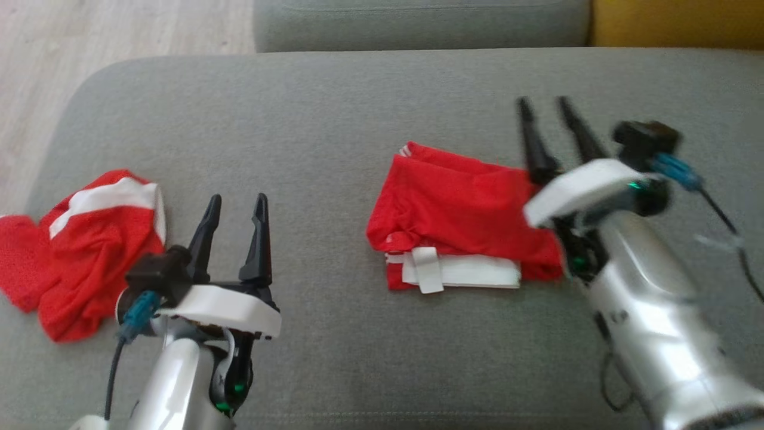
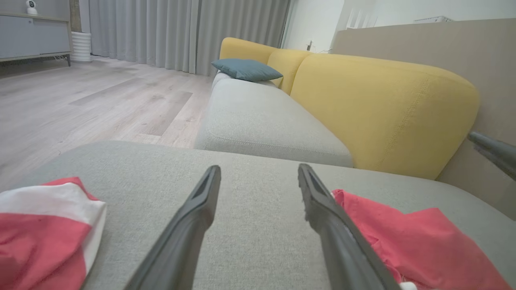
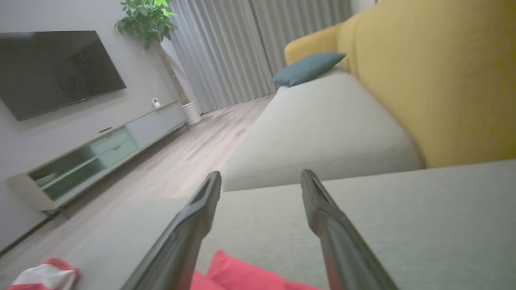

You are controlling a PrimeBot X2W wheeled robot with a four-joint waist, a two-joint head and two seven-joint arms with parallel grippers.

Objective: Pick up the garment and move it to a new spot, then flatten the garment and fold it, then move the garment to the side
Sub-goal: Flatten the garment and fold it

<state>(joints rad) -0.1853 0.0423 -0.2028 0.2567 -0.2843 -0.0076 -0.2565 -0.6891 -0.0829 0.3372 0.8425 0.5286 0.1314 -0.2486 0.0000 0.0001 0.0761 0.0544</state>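
While left end effector (image 1: 237,200) and right end effector (image 1: 543,101) hang wide, empty, a one-edge grab risks unfolding the garment (image 1: 453,209) sideways

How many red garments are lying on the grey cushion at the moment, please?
2. The folded garment lies right of centre by the right gripper; the crumpled garment lies at the left edge by the left gripper. None seems hidden.
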